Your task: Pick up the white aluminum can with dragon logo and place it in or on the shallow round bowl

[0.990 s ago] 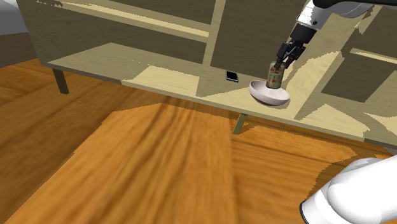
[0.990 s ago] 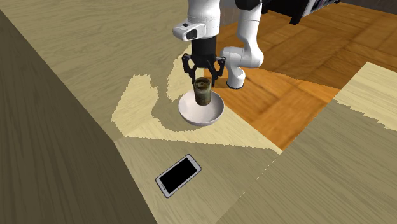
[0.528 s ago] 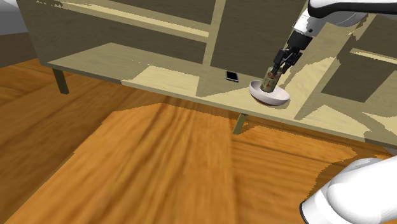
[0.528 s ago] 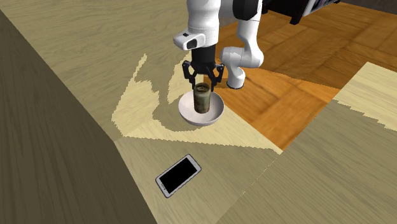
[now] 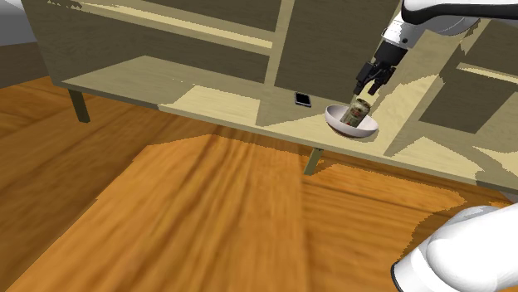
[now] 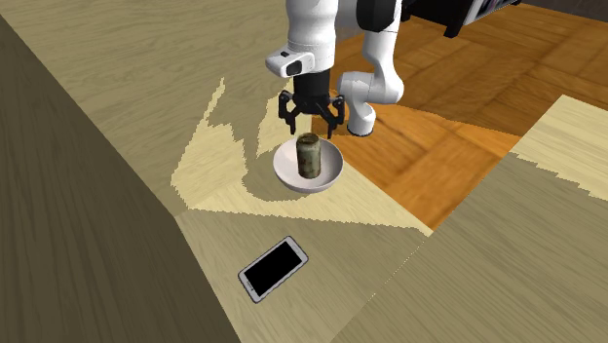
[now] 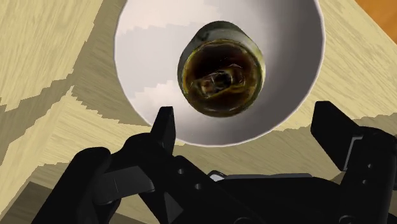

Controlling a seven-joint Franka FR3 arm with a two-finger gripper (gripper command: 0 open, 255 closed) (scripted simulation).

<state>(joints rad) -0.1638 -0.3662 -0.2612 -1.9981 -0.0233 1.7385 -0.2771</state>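
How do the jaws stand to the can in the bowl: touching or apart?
Apart. The wrist view shows the gripper open, its jaws wide and clear of the can leaning in the bowl.

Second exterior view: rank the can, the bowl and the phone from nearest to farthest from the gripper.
1. Can: leans tilted in the bowl, right under the open gripper.
2. Bowl: around and beneath the can, so just behind it in the ranking.
3. Phone: lies flat, well apart from the bowl, toward the view's bottom edge.
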